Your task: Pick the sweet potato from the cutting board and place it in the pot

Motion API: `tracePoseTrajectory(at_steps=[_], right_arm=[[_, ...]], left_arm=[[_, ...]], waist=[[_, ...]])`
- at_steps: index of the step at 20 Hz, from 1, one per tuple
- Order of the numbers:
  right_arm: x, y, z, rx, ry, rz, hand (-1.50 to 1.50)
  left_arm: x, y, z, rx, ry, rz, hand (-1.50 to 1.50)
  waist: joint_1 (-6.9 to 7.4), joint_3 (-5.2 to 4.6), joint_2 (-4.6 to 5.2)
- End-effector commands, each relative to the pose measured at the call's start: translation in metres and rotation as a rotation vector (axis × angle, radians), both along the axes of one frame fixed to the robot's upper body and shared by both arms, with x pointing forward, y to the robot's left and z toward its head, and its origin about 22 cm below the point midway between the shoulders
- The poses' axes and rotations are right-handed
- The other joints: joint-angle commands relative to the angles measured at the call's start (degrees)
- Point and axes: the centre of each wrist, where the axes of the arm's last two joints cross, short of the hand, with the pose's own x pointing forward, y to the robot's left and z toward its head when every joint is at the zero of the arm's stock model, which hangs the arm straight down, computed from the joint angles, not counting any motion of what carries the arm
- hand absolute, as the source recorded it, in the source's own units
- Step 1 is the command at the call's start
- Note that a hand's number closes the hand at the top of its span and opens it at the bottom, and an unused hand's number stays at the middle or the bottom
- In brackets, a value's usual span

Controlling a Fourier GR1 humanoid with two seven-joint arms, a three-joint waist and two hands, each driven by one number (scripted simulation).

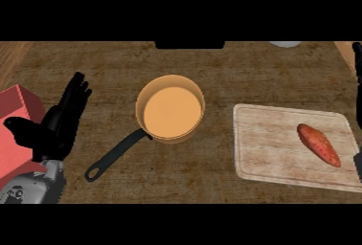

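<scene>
Brown, mottled worktop [247, 62] fills the view from side to side. Near the middle stands the pot [170, 109], orange inside, with its black handle [117, 155] running down and to the left toward the lower edge. Bare surface lies all round the pot's rim, and a wide strip of it separates the pot from the cutting board [283, 153] at the right.

That pale wooden board sits close to the right edge of the view, slightly turned, its lower right corner running out of sight. On its right half lies the sweet potato [319, 144], reddish orange, long and pointed, set on a slant with its upper end toward the board's middle. Nothing touches it, and the board's left half is bare wood.

At the left, a red box [17, 129] is cut by the view's edge. Just beside it the left robot hand [56, 125] shows on its grey forearm [32, 186], released, fingers straight and pointing up, thumb out toward the box, well apart from the pot.

Along the right edge only thin dark slivers of the right robot hand [358, 162] show beside the board; whether it is released or clenched I cannot tell.
</scene>
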Motion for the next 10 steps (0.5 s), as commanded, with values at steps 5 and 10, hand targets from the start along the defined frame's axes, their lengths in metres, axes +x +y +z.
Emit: tracePoseTrajectory(at_steps=[5, 10], right_arm=[[-0.026, -0.002, -0.065, -0.222, 0.497, 0.588, 1.5], [-0.044, -0.059, -0.089, -0.254, 0.094, 0.345, -1.5]], left_arm=[[-0.011, -0.006, -0.04, 0.047, 0.195, -0.149, 0.0], [-0.02, -0.002, -0.074, 0.029, 0.315, -0.218, 0.0]], waist=[[0.96, 0.22, 1.24], [-1.03, 0.33, -0.08]])
